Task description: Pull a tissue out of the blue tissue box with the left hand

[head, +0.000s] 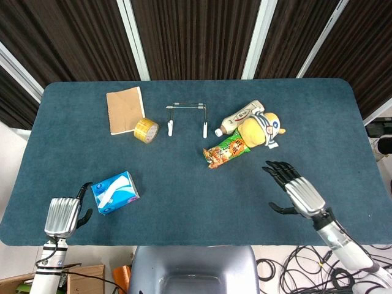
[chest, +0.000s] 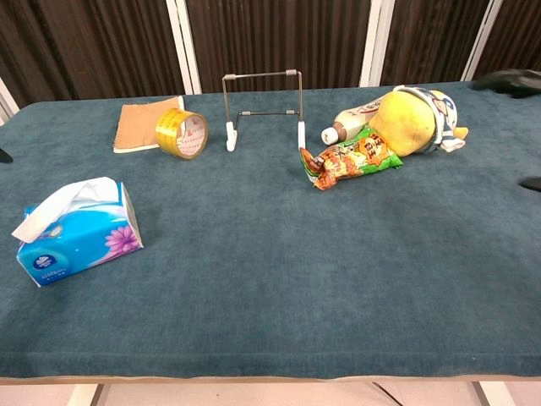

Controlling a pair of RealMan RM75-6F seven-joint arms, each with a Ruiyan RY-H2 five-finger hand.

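The blue tissue box [head: 114, 192] lies near the table's front left corner, a white tissue [chest: 59, 203] sticking up from its slot. My left hand [head: 63, 215] hovers just left of the box without touching it, silver back toward the head camera, one finger and the thumb apart with nothing between them. In the chest view only a dark fingertip [chest: 2, 155] shows at the left edge. My right hand [head: 299, 193] hangs over the front right of the table, fingers spread and holding nothing; the chest view shows just its fingertips [chest: 511, 80].
A brown notebook [head: 124, 109] and a yellow tape roll [head: 146, 129] lie at the back left. A wire rack [head: 187, 116] stands mid-back. A bottle [head: 242, 116], a yellow plush toy [head: 260, 130] and a snack bag [head: 225, 150] cluster to its right.
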